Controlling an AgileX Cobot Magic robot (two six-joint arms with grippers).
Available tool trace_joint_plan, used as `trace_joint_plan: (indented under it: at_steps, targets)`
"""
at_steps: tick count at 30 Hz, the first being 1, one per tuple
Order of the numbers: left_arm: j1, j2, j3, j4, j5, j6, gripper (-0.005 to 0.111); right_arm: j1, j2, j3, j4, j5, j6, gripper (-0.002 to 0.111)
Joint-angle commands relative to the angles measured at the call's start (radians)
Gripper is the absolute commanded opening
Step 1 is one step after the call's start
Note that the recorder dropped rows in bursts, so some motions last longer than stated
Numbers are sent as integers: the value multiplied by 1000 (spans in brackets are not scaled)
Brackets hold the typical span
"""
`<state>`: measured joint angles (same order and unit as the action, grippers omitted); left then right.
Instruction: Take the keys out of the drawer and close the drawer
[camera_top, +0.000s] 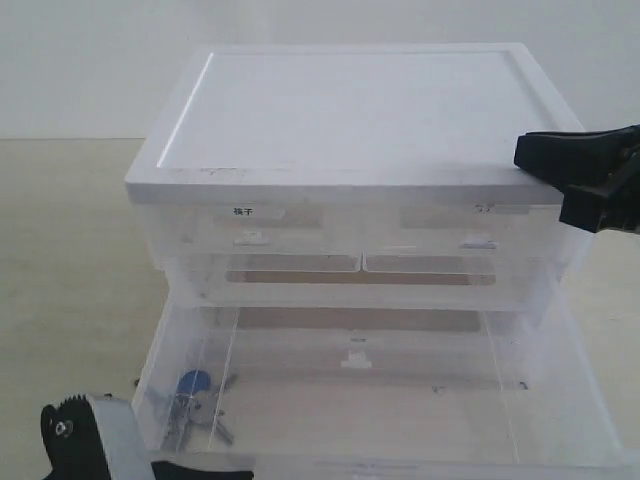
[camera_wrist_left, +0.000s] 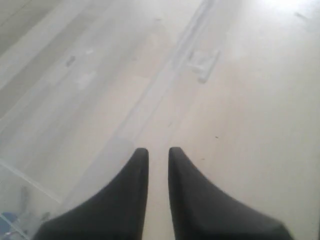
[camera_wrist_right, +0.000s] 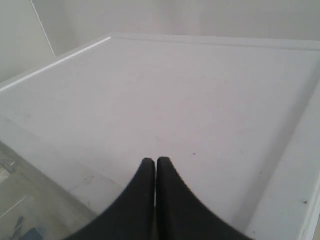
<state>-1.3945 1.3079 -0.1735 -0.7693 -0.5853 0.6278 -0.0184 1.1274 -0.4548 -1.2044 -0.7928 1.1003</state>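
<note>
the keys (camera_top: 196, 398) lie on the table, seen through the open drawer's near left corner. the left gripper (camera_wrist_left: 155, 153) is nearly shut and empty, away from them; next, push the drawer closed. the right gripper (camera_wrist_right: 152, 162) is closed, holding nothing, over the cabinet top (camera_wrist_right: 200, 100).

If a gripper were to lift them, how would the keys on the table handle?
The keys are a loose bunch with a blue tag, so they'd likely dangle. On the table top they may slide.
</note>
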Motion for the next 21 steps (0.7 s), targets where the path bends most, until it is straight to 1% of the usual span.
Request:
trace_joint_plan:
  at_steps: [1, 5, 7, 10, 13, 15, 17, 19, 21]
  targets:
    - [29, 27, -34, -22, -109, -12, 13, -2, 1, 7, -18, 34, -3, 0]
    - [29, 30, -91, -12, -117, 4, 13, -2, 1, 7, -17, 39, -3, 0]
    - [29, 47, -117, 29, -106, -18, 13, -2, 1, 7, -17, 39, -3, 0]
    - [29, 104, -160, 84, -87, -52, 13, -2, 1, 7, -24, 39, 1, 0]
    - [29, 170, -195, 86, -87, -54, 13, -2, 1, 7, -35, 39, 10, 0]
    - [29, 204, -213, 106, -87, -85, 13, -2, 1, 7, -37, 39, 10, 0]
    - [29, 249, -237, 194, -87, -151, 13, -2, 1, 7, -37, 36, 12, 0]
    - [29, 286, -255, 267, -116, -213, 13, -2, 1, 7, -37, 34, 14, 0]
    - [29, 325, -277, 294, -162, -240, 13, -2, 1, 7, -37, 34, 14, 0]
